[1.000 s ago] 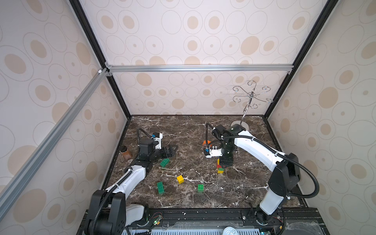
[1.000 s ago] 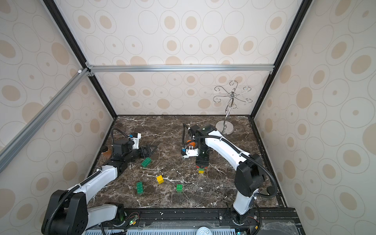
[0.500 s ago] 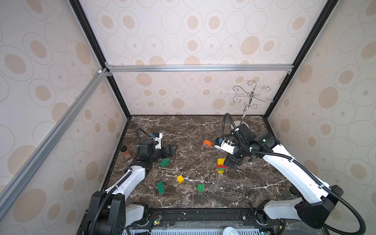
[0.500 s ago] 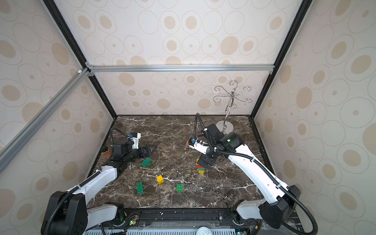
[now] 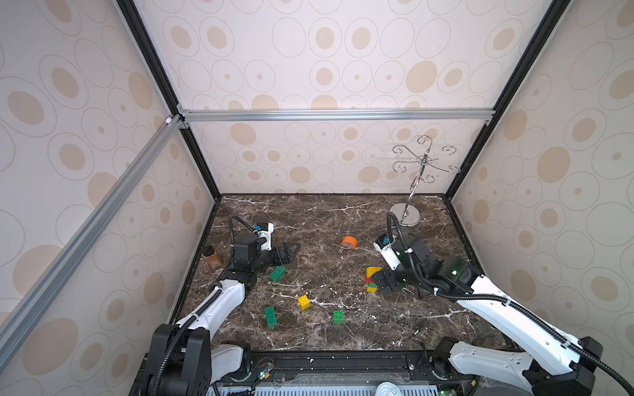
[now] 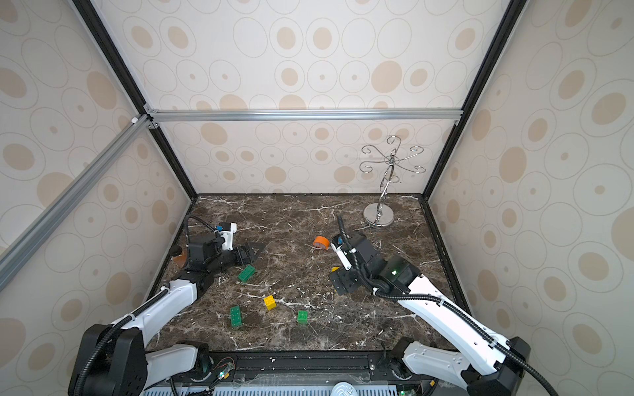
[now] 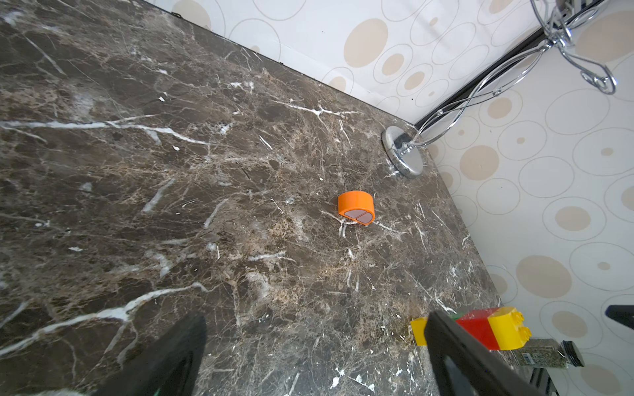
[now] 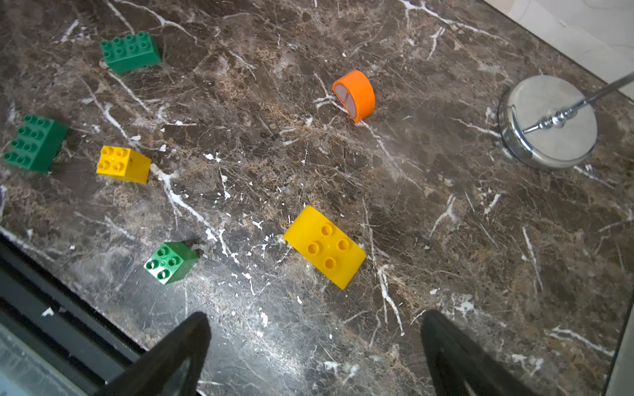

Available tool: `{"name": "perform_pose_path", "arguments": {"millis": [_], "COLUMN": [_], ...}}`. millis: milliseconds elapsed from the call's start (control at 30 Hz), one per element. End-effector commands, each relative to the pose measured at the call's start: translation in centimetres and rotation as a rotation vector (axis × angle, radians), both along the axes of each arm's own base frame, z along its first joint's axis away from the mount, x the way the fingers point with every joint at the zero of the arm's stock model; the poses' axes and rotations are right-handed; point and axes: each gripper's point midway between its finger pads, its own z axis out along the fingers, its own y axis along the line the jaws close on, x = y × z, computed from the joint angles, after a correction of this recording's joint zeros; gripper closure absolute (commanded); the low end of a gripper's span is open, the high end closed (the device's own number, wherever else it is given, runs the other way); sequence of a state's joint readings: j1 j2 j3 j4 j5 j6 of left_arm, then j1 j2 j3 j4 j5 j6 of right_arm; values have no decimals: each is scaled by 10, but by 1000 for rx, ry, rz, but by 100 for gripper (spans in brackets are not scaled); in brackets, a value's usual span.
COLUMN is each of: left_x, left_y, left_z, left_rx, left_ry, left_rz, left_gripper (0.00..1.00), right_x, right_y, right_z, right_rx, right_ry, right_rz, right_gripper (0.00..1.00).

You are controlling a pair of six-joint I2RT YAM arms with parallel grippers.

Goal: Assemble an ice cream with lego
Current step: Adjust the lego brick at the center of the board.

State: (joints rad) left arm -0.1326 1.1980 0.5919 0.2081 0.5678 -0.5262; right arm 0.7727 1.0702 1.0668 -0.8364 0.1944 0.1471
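Observation:
A short lego stack (image 5: 372, 279), yellow, green and red bricks under a yellow dome (image 8: 324, 247), stands right of centre. My right gripper (image 5: 381, 283) hangs open just beside and above it, touching nothing; in the right wrist view the space at the gripper (image 8: 315, 325) is bare. An orange half-round piece (image 5: 349, 242) lies behind the stack. Loose lego lies toward the front: two green oblong bricks (image 5: 277, 273) (image 5: 270, 316), a yellow square brick (image 5: 303, 302) and a green square brick (image 5: 338, 316). My left gripper (image 5: 291, 252) rests open and empty at the left.
A brown jar (image 5: 212, 258) stands by the left wall, behind my left arm. A chrome hook stand (image 5: 406, 217) occupies the back right corner. A glass jar of green herbs (image 7: 543, 355) lies by the right wall. Walls close three sides.
My right gripper has opened and let go of the stack, and the right arm has swung back toward the right front. The left arm has not moved.

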Motion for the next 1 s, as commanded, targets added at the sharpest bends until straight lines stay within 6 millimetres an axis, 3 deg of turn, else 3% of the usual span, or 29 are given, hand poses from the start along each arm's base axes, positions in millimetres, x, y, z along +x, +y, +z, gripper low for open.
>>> {"name": "perform_pose_path", "arguments": {"millis": [0, 200, 533, 967], "left_x": [0, -3, -6, -8], "left_y": [0, 0, 2, 4], "left_z": [16, 18, 25, 27], "left_rx": [-28, -32, -27, -25], "left_ry": [-45, -49, -72, -83], "left_rz": [-1, -3, 8, 17], "left_gripper": [0, 0, 0, 0], "right_x": [14, 10, 10, 10], "right_y": [-17, -25, 5, 7], "right_z": [-2, -20, -30, -50], "right_rx": [55, 128, 193, 219], "right_ry": [-55, -89, -217, -417], "right_rz": [-254, -401, -365, -341], "right_gripper": [2, 2, 1, 2]}}
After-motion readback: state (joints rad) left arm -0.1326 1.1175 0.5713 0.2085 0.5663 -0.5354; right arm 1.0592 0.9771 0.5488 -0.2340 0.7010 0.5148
